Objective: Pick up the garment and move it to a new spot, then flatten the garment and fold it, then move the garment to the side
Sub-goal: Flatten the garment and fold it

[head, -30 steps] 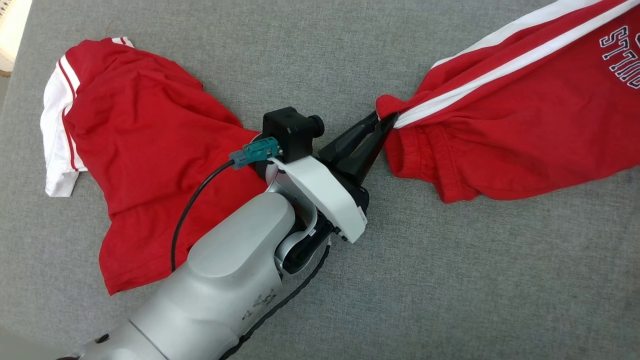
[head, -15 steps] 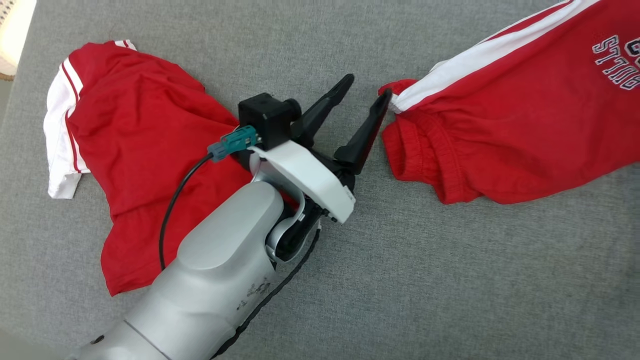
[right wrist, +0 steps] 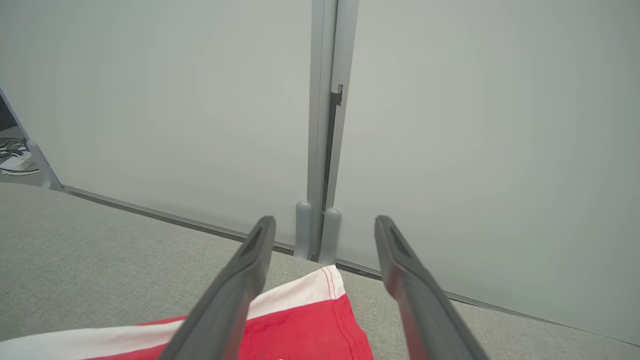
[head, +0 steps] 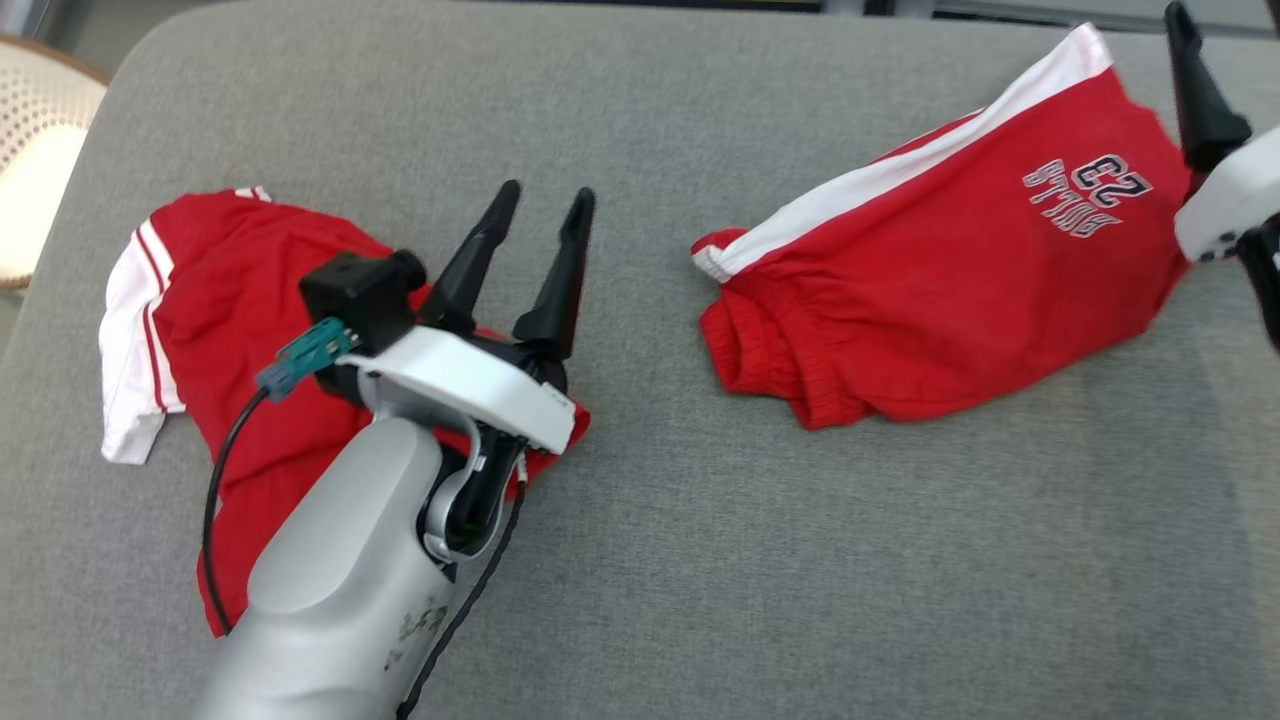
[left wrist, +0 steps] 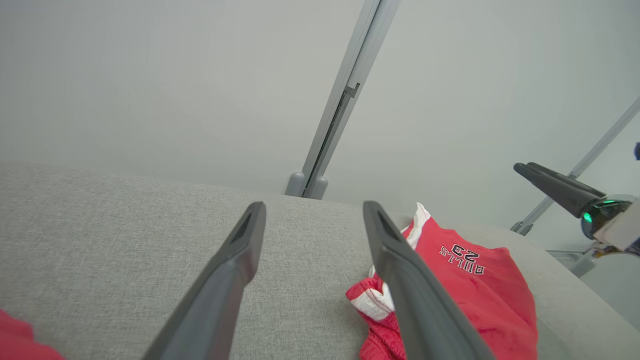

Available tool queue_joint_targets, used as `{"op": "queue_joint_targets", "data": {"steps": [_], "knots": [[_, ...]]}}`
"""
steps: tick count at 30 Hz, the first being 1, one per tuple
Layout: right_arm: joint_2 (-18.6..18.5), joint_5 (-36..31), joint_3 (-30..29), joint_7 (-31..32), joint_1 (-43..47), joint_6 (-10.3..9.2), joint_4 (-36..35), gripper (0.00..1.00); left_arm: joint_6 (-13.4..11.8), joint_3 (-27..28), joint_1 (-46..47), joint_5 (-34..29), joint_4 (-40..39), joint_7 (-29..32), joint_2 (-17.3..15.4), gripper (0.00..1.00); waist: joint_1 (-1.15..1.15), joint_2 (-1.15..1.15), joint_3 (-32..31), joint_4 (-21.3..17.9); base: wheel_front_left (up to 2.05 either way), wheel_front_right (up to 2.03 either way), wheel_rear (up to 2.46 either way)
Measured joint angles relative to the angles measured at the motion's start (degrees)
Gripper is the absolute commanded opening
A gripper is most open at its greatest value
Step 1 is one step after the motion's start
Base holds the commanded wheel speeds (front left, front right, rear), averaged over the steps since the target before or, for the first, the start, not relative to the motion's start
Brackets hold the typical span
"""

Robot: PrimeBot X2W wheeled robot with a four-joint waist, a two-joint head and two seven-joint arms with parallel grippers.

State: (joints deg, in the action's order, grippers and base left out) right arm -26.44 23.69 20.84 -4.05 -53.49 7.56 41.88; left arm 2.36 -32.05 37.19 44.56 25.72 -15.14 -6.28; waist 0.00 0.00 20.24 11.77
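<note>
Fig.: red shorts [head: 930, 290] lie bunched, right-centre of grey surface [head: 800, 560]. L pincer [head: 548, 192] & R pincer [right wrist: 325, 221] both wide, empty. Flattening prob. next: pinch opposite edges, pull apart evenly, low.

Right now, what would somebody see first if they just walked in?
The bright red shorts with a white stripe and the number 23, lying crumpled on the right of the grey cushion. Next, a red shirt on the left, with the left gripper open and empty beside it.
</note>
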Motion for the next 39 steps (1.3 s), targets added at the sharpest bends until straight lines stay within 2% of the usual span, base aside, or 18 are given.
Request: {"op": "queue_joint_targets", "data": {"steps": [6,11,18,26,33,39], "knots": [[0.30,2.00,0.85,-6.39,6.61,-0.01,-4.05,1.00,-0.15,6.42,-5.34,-3.58,-2.87,0.00,-0.69,1.00,0.00,0.00,-4.35,-2.65,0.00,0.00,0.00],[1.04,0.79,0.41,-9.17,11.83,-0.01,-6.35,1.00,0.44,10.11,-9.53,-6.27,-4.05,0.00,-0.59,1.00,0.00,0.00,-6.90,-4.36,0.00,0.00,0.00],[3.81,-5.41,-4.57,-10.82,23.01,-0.01,-13.47,1.00,1.45,15.13,-15.51,-14.78,-6.17,0.00,0.25,1.00,0.00,0.00,-10.31,-6.76,0.00,0.00,0.00],[8.84,-13.19,-13.00,-10.91,36.54,-0.01,-25.81,1.00,2.69,22.46,-23.35,-22.46,-10.87,0.00,2.74,1.00,0.00,0.00,-12.81,-8.16,0.00,0.00,0.00],[14.66,-16.17,-18.15,-10.92,44.46,-0.01,-29.76,1.00,3.39,23.99,-30.00,-26.49,-13.00,0.00,3.37,1.00,0.00,0.00,-15.05,-8.51,0.00,0.00,0.00],[16.02,-16.81,-19.51,-10.92,45.32,-0.01,-29.11,1.00,3.13,22.40,-30.72,-25.60,-13.24,0.00,3.47,1.00,0.00,0.00,-14.83,-8.14,0.00,0.00,0.00]]}}
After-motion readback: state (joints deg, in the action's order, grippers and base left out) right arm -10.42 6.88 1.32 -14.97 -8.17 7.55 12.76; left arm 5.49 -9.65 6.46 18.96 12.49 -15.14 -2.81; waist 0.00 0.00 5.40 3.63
